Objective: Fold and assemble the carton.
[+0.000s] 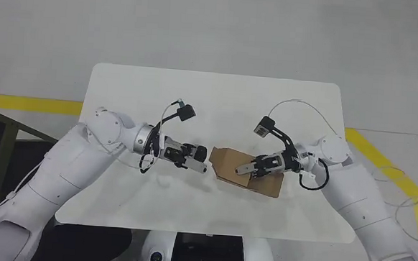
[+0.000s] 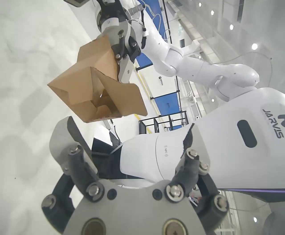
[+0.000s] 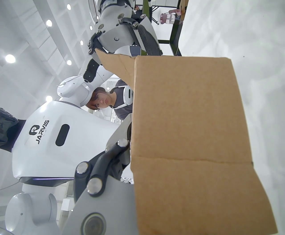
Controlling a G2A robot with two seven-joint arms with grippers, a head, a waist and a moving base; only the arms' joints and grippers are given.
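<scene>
The carton (image 1: 225,162) is plain brown, the table (image 1: 197,94) white, the left hand (image 2: 130,126) grey with black pads (image 2: 188,139).

You're looking at white arm shells (image 1: 85,148), thin white cables (image 1: 297,101) looping off the wrists, silver screws (image 2: 174,191) studding the left gripper (image 2: 129,125), a dark oval (image 2: 246,133) marking the torso (image 2: 222,151).

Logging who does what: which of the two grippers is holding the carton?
The right gripper: it is shut on the carton. The left gripper is open and empty, just short of it.
</scene>
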